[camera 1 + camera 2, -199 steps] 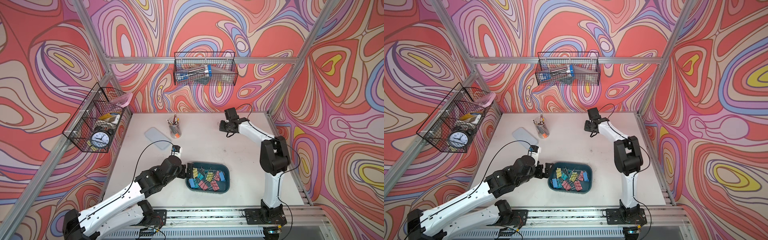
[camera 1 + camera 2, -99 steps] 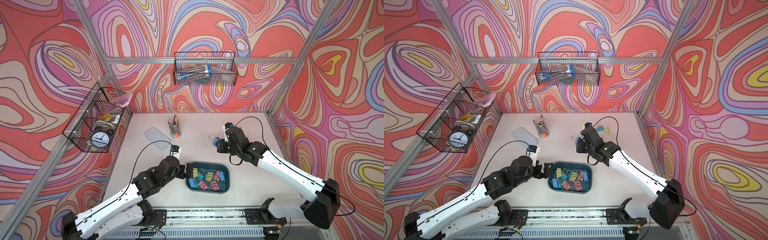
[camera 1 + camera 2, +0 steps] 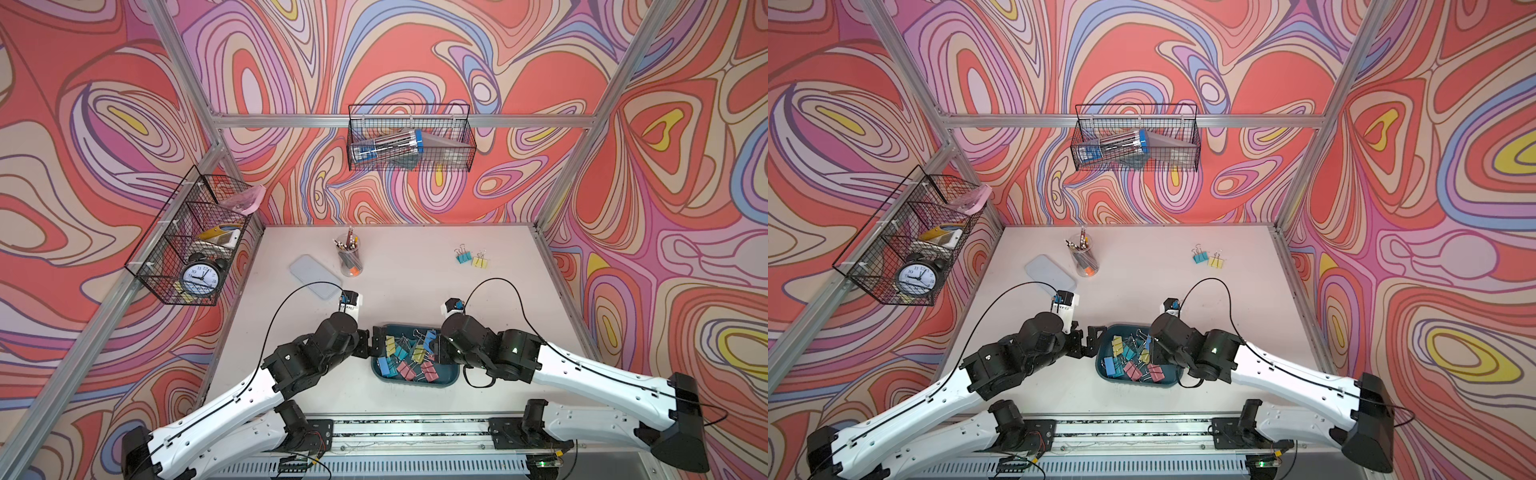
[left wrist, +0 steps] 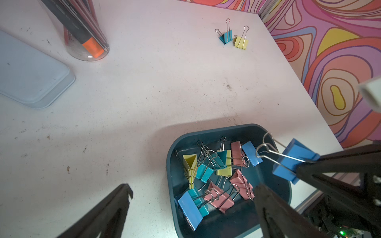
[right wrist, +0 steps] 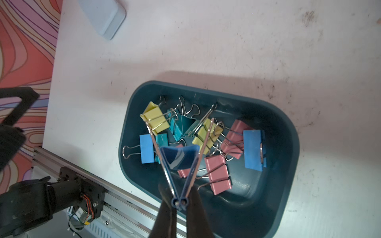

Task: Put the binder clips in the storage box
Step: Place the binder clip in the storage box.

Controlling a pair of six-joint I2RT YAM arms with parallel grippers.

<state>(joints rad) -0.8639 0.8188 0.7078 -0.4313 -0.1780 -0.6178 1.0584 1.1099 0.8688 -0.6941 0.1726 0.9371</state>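
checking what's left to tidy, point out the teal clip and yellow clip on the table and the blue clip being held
teal clip [image 3: 462, 258]: in a top view, on its body
yellow clip [image 3: 479, 262]: in a top view, on its body
blue clip [image 4: 296, 153]: left wrist view, on its body

In both top views the right arm's black wrist [image 3: 461, 340] [image 3: 1173, 336] covers one end of the shallow dark teal plastic storage box [image 3: 415, 381] (its rim there unseen). The pale grey-white flat lid [image 4: 31, 82] runs off the left wrist view.
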